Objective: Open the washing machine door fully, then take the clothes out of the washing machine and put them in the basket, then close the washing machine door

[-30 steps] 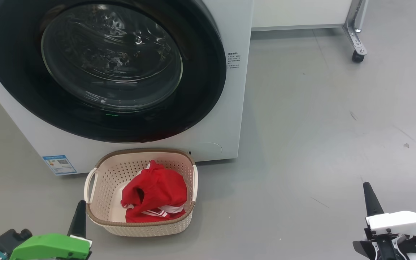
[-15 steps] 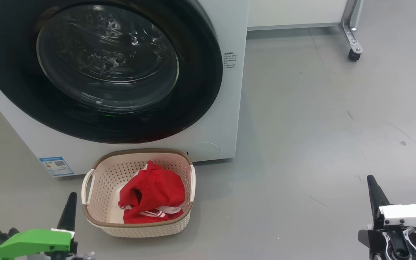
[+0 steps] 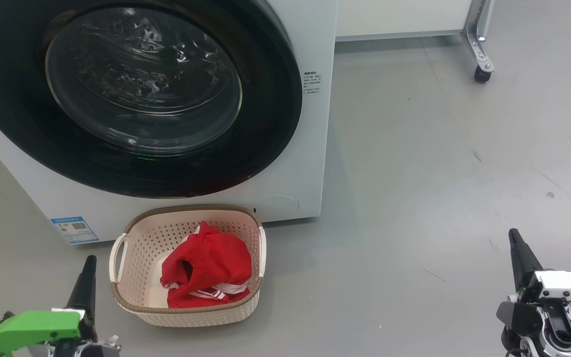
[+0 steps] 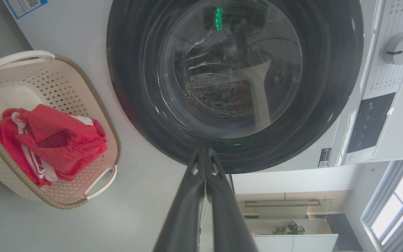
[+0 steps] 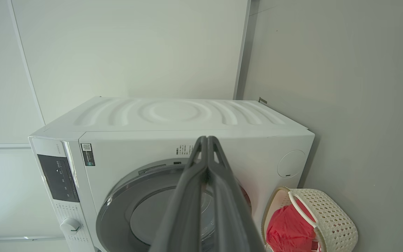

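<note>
The round black washing machine door lies closed against the white washing machine; its glass bowl window also faces the left wrist view. The red clothes with white stripes lie inside the cream basket on the floor just before the machine; both also show in the left wrist view, clothes in basket. My left gripper is shut and empty at the lower left, just left of the basket. My right gripper is shut and empty at the lower right, far from the machine.
Grey floor spreads to the right of the machine. A metal frame leg on a black caster stands at the back right beside a white wall panel. A blue label sits on the machine's lower left corner.
The whole head view has shifted slightly, so the camera moved. Both grippers sit higher and further out toward the picture's sides than before. Door, basket and clothes have not moved.
</note>
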### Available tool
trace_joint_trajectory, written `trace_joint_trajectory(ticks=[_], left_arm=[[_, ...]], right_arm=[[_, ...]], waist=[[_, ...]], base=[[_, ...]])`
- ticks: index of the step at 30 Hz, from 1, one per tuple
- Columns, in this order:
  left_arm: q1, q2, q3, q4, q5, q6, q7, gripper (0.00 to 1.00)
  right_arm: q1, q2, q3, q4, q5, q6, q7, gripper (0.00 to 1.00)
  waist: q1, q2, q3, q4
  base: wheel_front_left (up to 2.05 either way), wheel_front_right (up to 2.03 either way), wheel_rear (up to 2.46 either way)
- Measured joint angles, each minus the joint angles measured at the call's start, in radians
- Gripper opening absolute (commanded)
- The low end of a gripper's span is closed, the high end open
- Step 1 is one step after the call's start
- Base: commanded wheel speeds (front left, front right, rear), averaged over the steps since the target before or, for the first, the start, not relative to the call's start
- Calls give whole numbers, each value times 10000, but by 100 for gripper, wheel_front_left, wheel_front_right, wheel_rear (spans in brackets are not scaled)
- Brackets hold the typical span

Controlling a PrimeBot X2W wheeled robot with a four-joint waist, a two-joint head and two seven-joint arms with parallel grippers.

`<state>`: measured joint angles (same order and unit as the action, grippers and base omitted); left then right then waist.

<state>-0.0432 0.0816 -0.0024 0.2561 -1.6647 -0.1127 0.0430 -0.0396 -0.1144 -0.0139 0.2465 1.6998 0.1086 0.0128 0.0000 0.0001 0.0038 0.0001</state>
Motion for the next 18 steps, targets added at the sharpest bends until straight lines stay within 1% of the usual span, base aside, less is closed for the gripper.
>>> trace_joint_trajectory(ticks=[18], left_arm=[[-12,0,10,82,-2,-71,4,0]], right_arm=[[-55,0,-15,117,2,40,8,0]], waist=[[0,0,-5,0]], base=[[0,0,0]])
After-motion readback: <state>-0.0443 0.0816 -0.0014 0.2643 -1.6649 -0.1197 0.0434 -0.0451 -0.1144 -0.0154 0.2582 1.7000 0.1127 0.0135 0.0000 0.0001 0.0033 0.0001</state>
